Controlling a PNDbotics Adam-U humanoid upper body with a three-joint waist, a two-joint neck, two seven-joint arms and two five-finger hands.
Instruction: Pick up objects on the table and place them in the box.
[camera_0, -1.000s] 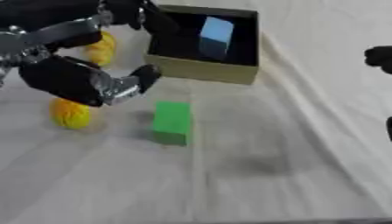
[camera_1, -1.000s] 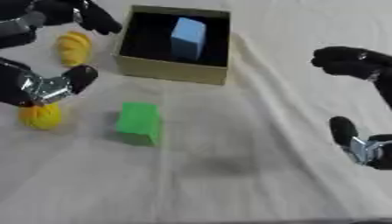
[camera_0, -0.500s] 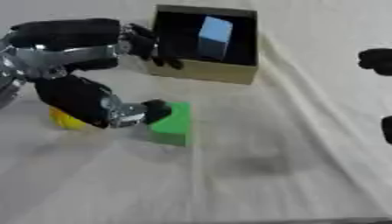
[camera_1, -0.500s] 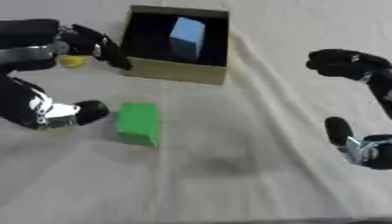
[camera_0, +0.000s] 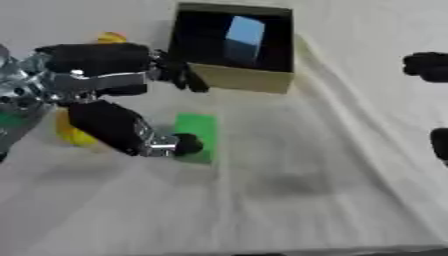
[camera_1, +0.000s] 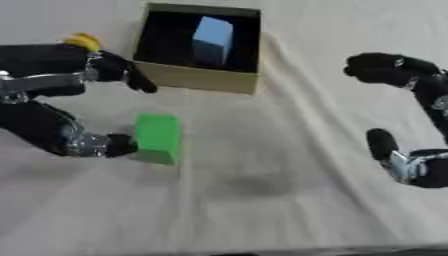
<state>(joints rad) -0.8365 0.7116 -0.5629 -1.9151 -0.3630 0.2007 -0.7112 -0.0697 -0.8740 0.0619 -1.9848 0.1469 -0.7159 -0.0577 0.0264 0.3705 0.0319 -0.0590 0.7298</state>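
A green block (camera_1: 158, 137) lies on the white cloth in front of the box. My left hand (camera_0: 103, 70) is spread open over the area to its left. Its thumb tip (camera_0: 185, 144) is above the block's left side, and its fingers (camera_0: 179, 75) stretch toward the box's front left corner, above the block. A tan box (camera_0: 241, 80) with a dark inside holds a light blue block (camera_0: 244, 34). One yellow object (camera_0: 72, 132) lies partly hidden behind my left thumb; another (camera_1: 83, 40) peeks out above my left arm. My right hand (camera_1: 388, 69) hangs open at the right edge, holding nothing.
The white cloth (camera_1: 262, 200) has a crease running diagonally from the box's right corner toward the lower right. A faint dark smudge (camera_1: 249, 186) marks the cloth in front of the green block.
My left hand has swung right and down from the yellow object to the green block, and its thumb is now above the block. The right hand has barely moved.
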